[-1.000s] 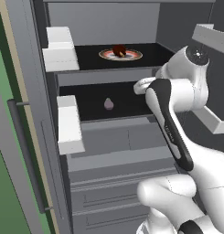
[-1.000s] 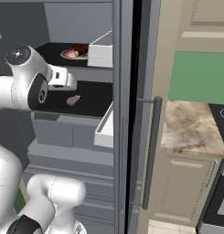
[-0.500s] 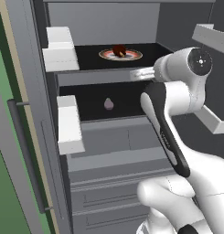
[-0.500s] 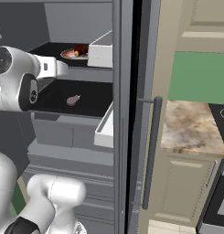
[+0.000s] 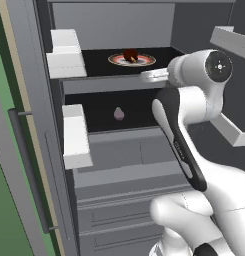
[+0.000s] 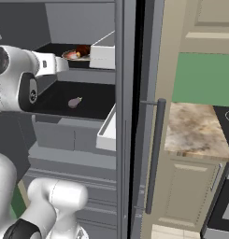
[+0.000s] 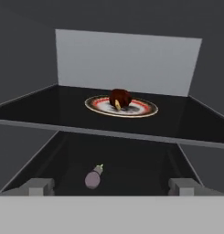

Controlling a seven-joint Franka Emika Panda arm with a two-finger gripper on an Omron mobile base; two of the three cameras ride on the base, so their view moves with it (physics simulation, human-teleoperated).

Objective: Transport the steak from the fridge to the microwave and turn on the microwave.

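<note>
The steak (image 5: 130,54) (image 6: 82,49) (image 7: 120,98), a dark red-brown lump, lies on a round plate with a reddish rim (image 5: 146,61) (image 7: 145,109). The plate rests on the upper black shelf of the open fridge (image 5: 114,25) (image 6: 74,18). My gripper (image 5: 148,76) (image 6: 63,63) (image 7: 112,187) hovers just outside that shelf's front edge and points in at the steak. It is open and holds nothing, well short of the plate. The microwave is out of view.
A small pale pinkish bulb (image 5: 119,114) (image 6: 75,101) (image 7: 93,178) lies on the lower shelf. White door bins (image 5: 66,60) (image 6: 106,133) flank the opening, with grey drawers (image 5: 124,160) below. To the right stand a stone counter (image 6: 195,130) and the stove's edge (image 6: 225,186).
The hand has risen from the lower shelf's height to the upper shelf's edge and now faces the plate. The jaws stayed open. The steak and the bulb have not moved.
</note>
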